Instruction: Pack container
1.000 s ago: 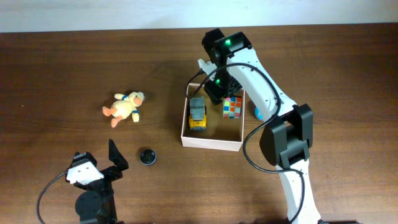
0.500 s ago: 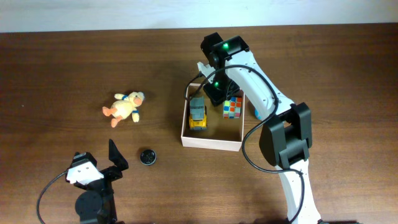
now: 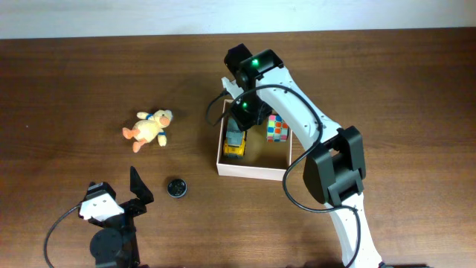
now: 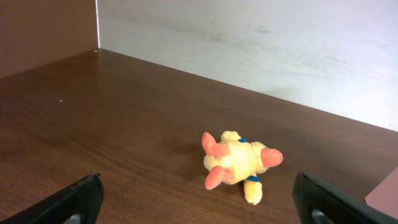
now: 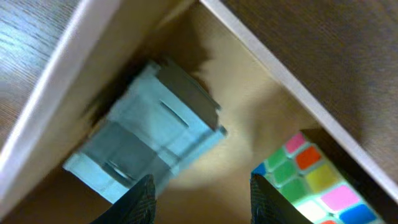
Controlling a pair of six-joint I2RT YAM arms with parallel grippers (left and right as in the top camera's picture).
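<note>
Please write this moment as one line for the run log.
right gripper open above toy truck inside container | colour cube inside container | plush duck and small black disc on table, outside | left gripper open, empty

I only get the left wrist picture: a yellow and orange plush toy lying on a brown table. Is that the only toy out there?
Observer: No. The overhead view shows a toy truck and a colourful puzzle cube already inside the container.
Visitor: Is anything else lying loose near the plush toy?
Observer: Yes, a small black round object lies apart from it, below and to its right in the overhead view.
Visitor: And what is the other arm doing?
Observer: The right end effector is open over the container, just above the toy truck, holding nothing.
</note>
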